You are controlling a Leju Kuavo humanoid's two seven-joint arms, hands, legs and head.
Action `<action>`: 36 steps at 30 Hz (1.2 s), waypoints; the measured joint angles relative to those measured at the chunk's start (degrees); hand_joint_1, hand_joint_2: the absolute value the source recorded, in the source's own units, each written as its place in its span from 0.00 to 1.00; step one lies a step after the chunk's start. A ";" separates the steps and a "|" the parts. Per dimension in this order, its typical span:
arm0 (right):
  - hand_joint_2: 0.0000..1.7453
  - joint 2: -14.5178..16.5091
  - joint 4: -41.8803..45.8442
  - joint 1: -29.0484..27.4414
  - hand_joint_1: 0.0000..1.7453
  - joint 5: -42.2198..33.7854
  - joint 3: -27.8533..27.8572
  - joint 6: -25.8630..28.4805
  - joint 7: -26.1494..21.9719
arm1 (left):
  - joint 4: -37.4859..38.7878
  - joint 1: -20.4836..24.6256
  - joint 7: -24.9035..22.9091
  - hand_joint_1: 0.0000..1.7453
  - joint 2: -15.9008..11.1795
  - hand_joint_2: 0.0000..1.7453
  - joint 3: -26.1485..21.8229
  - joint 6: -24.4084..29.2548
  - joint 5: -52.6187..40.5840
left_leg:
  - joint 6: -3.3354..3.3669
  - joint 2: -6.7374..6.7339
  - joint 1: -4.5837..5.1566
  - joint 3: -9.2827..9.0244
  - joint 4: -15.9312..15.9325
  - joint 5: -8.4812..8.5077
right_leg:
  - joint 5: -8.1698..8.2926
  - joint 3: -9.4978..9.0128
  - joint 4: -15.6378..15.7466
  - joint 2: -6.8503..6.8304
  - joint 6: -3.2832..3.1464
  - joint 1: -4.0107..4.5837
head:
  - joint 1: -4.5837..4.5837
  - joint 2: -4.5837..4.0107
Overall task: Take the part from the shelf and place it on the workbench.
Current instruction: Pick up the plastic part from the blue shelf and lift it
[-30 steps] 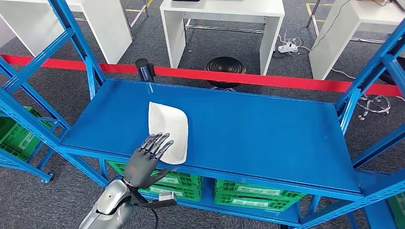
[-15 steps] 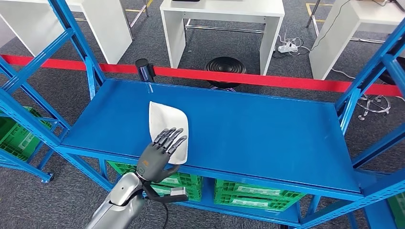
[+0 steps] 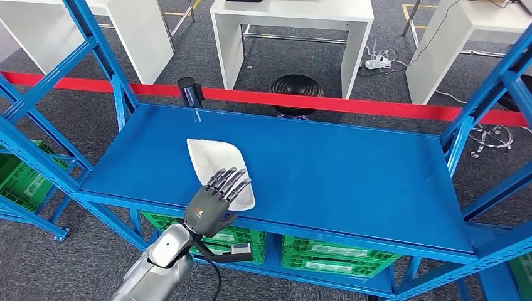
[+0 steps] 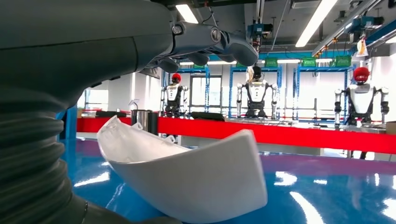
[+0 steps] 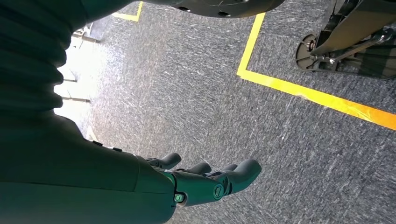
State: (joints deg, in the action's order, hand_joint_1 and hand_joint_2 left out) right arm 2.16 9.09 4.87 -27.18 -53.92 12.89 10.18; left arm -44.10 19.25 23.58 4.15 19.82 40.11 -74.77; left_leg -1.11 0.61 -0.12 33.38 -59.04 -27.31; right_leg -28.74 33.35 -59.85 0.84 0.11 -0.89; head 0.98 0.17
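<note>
Part (image 3: 216, 164): white curved shell, lying on the blue shelf (image 3: 351, 169) near its front edge. My left hand (image 3: 216, 197) hovers over its near end, fingers spread, nothing gripped. Step: reaching to grasp; next I must close around the rim. Left wrist view shows the part tilted up; head view doesn't. Right hand (image 5: 205, 179) hangs empty, fingers loosely apart.
</note>
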 joint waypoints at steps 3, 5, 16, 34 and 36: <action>1.00 0.00 0.00 0.00 0.00 -0.10 0.00 0.22 -0.05 | 0.53 0.26 -1.68 1.00 0.00 1.00 0.00 0.00 -1.97 | 0.00 0.00 0.00 0.00 0.00 0.00 | 0.00 0.00 0.00 0.00 0.00 0.00 | 0.00 0.00; 1.00 0.00 0.00 0.00 0.00 -0.19 0.00 0.40 -0.07 | 0.91 0.55 -2.75 1.00 -0.01 1.00 0.00 0.00 -3.10 | 0.00 0.00 0.00 0.00 0.00 0.00 | 0.00 -0.01 0.00 0.00 0.00 0.00 | 0.00 0.00; 1.00 0.02 0.00 0.01 0.00 -0.55 -0.10 0.62 -0.19 | 2.29 1.11 -5.20 1.00 0.06 1.00 0.00 0.00 -4.47 | 0.00 0.00 0.00 0.00 0.00 0.00 | 0.00 0.00 0.00 0.00 0.00 0.00 | 0.00 0.00; 1.00 0.02 0.00 0.01 0.00 -1.23 -0.30 0.87 -0.38 | 2.56 1.67 -3.45 1.00 0.68 1.00 -0.43 0.09 -2.80 | 0.00 0.01 0.00 0.01 0.00 0.00 | 0.00 -0.01 0.00 -0.01 0.00 0.00 | 0.00 0.00; 1.00 0.02 0.00 0.02 0.00 -1.37 -0.34 0.89 -0.42 | 0.51 0.97 -2.47 1.00 0.80 1.00 -1.10 0.09 -2.85 | 0.00 0.01 0.00 0.02 0.00 0.00 | 0.00 -0.01 0.00 -0.01 0.00 0.00 | 0.00 0.00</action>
State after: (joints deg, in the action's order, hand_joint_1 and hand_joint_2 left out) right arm 2.19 9.09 4.89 -28.55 -54.27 13.78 9.76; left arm -43.58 20.23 21.11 4.96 18.73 40.19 -77.62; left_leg -1.11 0.62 -0.12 33.40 -59.04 -27.31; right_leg -28.74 33.34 -59.85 0.84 0.12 -0.90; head 0.98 0.17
